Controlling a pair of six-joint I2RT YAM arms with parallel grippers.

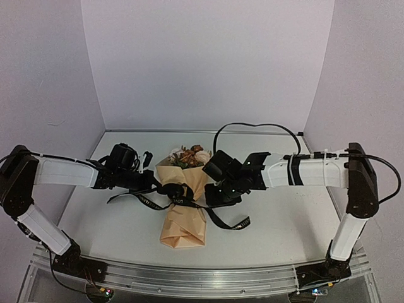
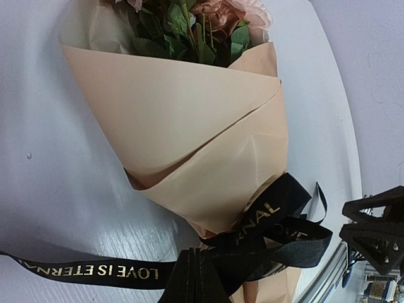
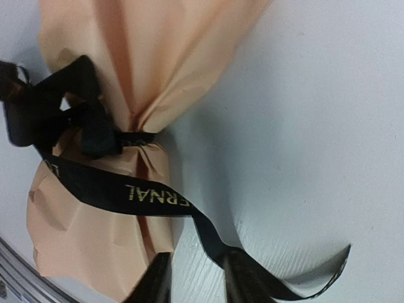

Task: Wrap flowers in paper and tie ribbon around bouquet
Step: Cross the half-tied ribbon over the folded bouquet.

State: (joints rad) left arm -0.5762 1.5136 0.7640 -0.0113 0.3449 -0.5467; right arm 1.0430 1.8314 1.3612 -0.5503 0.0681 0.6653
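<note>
1. The bouquet [image 1: 183,211] lies flat at mid-table [image 1: 284,221] between the two arms, with its blooms toward the far wall and its narrow end toward the arm bases.
2. The flowers [image 2: 202,31], cream, pink and orange-brown with green leaves, show above the wide mouth of the paper [image 2: 189,126], which overlaps itself in a cone.
3. The ribbon [image 3: 151,196], black with gold lettering, is cinched around the paper's pinched waist and bunched into a knot on one side.
4. One tail trails left across the table. The other runs right and ends loose on the surface.
5. Left pincer [image 1: 156,184]: clenched at the left side of the knot, with folds of ribbon gathered into its tips.
6. Right pincer [image 3: 197,284]: released, its fingers [image 3: 156,281] apart just beside the bouquet's lower end. The right tail passes against one finger, but nothing is gripped.
</note>
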